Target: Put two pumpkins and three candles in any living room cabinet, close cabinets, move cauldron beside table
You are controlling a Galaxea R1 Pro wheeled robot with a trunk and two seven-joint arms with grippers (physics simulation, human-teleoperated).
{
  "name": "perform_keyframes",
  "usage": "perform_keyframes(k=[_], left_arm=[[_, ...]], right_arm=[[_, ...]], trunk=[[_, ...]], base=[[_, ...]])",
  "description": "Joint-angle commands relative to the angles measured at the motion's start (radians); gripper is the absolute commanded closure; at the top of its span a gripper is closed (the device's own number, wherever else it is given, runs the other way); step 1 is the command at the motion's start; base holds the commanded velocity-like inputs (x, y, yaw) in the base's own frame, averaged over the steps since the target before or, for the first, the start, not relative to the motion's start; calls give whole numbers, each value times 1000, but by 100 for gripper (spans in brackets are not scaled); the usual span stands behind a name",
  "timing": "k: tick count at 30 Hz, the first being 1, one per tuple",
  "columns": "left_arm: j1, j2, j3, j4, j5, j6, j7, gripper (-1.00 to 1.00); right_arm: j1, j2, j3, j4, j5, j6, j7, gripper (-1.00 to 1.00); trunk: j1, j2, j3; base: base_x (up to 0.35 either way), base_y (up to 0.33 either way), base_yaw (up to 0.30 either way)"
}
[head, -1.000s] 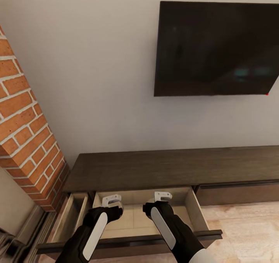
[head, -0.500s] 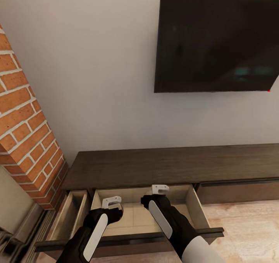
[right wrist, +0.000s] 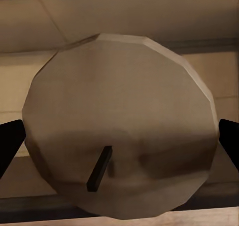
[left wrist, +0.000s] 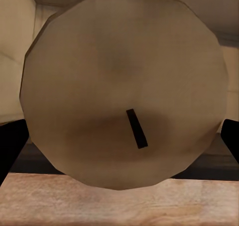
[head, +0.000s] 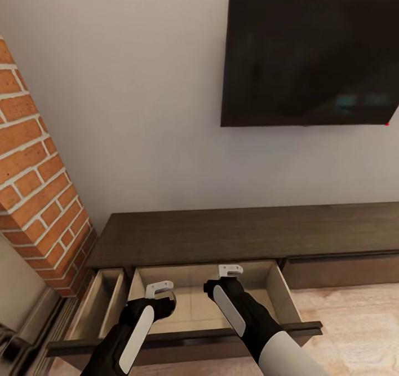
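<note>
The cabinet (head: 244, 232) is a long low dark-brown unit under the wall TV. Its wide drawer (head: 194, 309) is pulled out, showing a pale wood inside. My left gripper (head: 160, 290) hangs over the drawer's left part, shut on a grey-brown candle (left wrist: 124, 86) whose round top and dark wick face the left wrist camera between the black fingers (left wrist: 10, 146). My right gripper (head: 230, 271) reaches deeper over the drawer. It is shut on another candle (right wrist: 122, 111), held between its fingers (right wrist: 10, 141).
A brick column (head: 33, 188) stands at the left, close to the cabinet's end. A narrow side compartment (head: 102, 301) beside the drawer is open too. The drawer's dark front panel (head: 183, 340) juts towards me. Pale wood floor (head: 354, 320) lies at the right.
The head camera has moved, so the whole picture has shifted a little. My right gripper has gone slightly deeper over the drawer. The left gripper has hardly moved.
</note>
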Motion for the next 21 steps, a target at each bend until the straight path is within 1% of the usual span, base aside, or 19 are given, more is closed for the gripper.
perform_keyframes(k=[1, 11, 16, 21], left_arm=[[0, 0, 0, 0, -1, 0, 0, 100], [0, 0, -2, 0, 2, 2, 0, 100], [0, 0, -1, 0, 2, 7, 2, 100], [0, 0, 0, 0, 2, 6, 1, 100]], right_arm=[[0, 0, 0, 0, 1, 0, 0, 100], [-1, 0, 0, 1, 1, 4, -1, 100], [-2, 0, 0, 1, 1, 12, -2, 100], [-2, 0, 0, 1, 0, 22, -3, 100]], trunk=[[4, -7, -3], [4, -7, -3], [4, -7, -3], [4, -7, -3]], base=[[0, 0, 0], [7, 0, 0], [186, 0, 0], [53, 0, 0]])
